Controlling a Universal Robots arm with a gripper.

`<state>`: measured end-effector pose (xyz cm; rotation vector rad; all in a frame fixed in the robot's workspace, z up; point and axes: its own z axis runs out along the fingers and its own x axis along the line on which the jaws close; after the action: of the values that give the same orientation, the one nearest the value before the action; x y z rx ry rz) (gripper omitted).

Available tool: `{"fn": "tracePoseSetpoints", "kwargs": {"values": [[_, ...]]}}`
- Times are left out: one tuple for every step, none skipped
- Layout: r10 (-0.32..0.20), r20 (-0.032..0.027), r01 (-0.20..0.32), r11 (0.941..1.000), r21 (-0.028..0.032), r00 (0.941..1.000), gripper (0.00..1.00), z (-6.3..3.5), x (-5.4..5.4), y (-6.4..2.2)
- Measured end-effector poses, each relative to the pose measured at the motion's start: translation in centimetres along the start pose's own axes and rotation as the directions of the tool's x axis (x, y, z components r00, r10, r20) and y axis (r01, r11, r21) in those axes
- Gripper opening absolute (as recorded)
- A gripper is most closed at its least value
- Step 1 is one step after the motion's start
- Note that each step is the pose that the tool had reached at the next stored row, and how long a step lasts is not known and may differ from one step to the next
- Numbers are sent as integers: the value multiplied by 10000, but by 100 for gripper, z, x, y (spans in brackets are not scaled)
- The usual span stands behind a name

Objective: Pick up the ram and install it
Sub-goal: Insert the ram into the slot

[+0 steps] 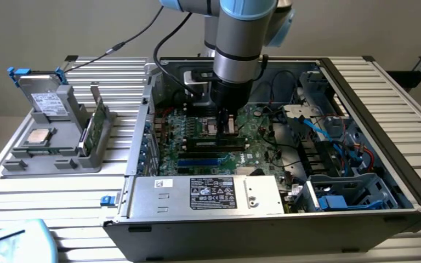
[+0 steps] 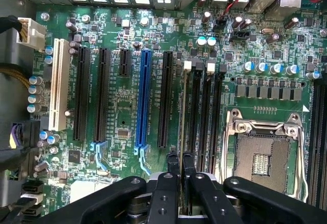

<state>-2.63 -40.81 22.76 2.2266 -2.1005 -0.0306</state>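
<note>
— What do we meet first, nearest us?
— At the tabletop's (image 1: 57,192) near corner, on the exterior view's left, we see a pale blue object (image 1: 9,241) cut by the frame. The tabletop itself is ribbed, silver-white metal slats.
— And standing on it?
— An open computer case (image 1: 269,230) takes the middle and the exterior view's right. Along its near wall we find the power supply (image 1: 203,194), label up. Toward the tabletop's edge on the exterior view's left sits a grey tray (image 1: 50,164) with a processor chip (image 1: 39,137), a green board (image 1: 99,121) on edge, and behind them a hard drive (image 1: 50,101) in blue rails.
— Where is the ram?
— Beyond the power supply, over the motherboard (image 2: 122,106). We see the ram (image 2: 182,111) edge-on and upright, running along a memory slot between the blue slot (image 2: 144,96) and the open processor socket (image 2: 263,157). We cannot tell whether it is seated.
— The pincer?
— The gripper (image 2: 180,158) has its fingers close together, clamped on the ram's upper edge.
— Farther back?
— The arm (image 1: 240,44) stands above the case with black cables (image 1: 170,33) beside it, and a plain grey wall (image 1: 371,27) closes the room.
</note>
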Motion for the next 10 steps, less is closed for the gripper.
{"fn": "tracePoseSetpoints", "kwargs": {"values": [[1,-1,-1,10000,0,10000,14,0,1,0],[6,-1,-6,10000,-1,10000,14,0,1,0],[14,0,-14,10000,-1,10000,14,0,1,-2],[24,1,-24,10000,-2,10000,14,0,1,-5],[36,2,-36,10000,-1,10000,14,1,0,-8],[50,3,-50,10000,-2,10000,14,1,-1,-9],[58,3,-58,10000,-3,10000,14,1,-1,-9],[65,3,-65,10000,-7,10000,14,2,-1,-9],[73,4,-73,10000,-10,10000,14,2,-2,-9],[79,5,-79,10000,-15,10000,14,3,-2,-10]]}}
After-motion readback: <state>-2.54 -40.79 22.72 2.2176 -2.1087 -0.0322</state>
